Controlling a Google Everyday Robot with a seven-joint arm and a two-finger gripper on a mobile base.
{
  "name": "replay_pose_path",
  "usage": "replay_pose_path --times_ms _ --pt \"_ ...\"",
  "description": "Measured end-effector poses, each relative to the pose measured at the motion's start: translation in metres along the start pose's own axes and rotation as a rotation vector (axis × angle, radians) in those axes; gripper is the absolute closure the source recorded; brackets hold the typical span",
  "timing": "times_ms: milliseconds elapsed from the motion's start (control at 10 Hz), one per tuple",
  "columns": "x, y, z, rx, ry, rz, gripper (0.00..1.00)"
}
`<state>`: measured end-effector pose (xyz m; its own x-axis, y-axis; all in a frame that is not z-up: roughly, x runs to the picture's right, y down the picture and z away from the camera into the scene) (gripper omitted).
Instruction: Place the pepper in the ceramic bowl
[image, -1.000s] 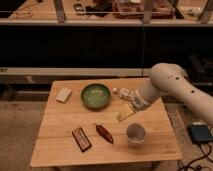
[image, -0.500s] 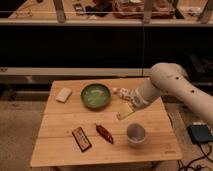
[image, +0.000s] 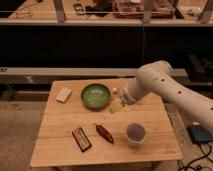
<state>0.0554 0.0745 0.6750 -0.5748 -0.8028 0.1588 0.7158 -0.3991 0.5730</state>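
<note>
Camera view.
- Pepper (image: 104, 133): on bench (image: 60, 125), mid front edge, between packet (image: 81, 138) and cup (image: 135, 132).
- Bowl (image: 95, 95): near back edge.
- Risk: a reach for the pepper could knock either neighbour.
- Gripper (image: 116, 104): beside bowl's right rim, well apart from pepper; spread or closed, cannot tell.

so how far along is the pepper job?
Done: nothing; slender dark red-brown pepper lies on the wooden table, in front of the round green ceramic bowl. In hand: gripper hangs by the bowl's right rim, away from the pepper. Left: reach, grasp, lift, place.
</note>
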Motion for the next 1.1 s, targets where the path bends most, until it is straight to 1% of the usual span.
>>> replay_pose_path --times_ms 100,200,300,900,1000,1100 --pt "-0.001 -0.008 0.016 -0.003 -0.005 -0.018 0.4" --pt "-0.006 -0.015 0.03 0.01 -0.016 -0.02 0.4" --pt "-0.007 -0.018 0.036 0.015 -0.02 -0.02 0.4" --pt "-0.007 -0.018 0.035 0.012 -0.021 -0.022 0.4" --pt "-0.009 -0.015 0.036 -0.002 -0.031 -0.024 0.4" --pt "-0.012 -0.015 0.043 -0.031 -0.065 -0.043 0.4"
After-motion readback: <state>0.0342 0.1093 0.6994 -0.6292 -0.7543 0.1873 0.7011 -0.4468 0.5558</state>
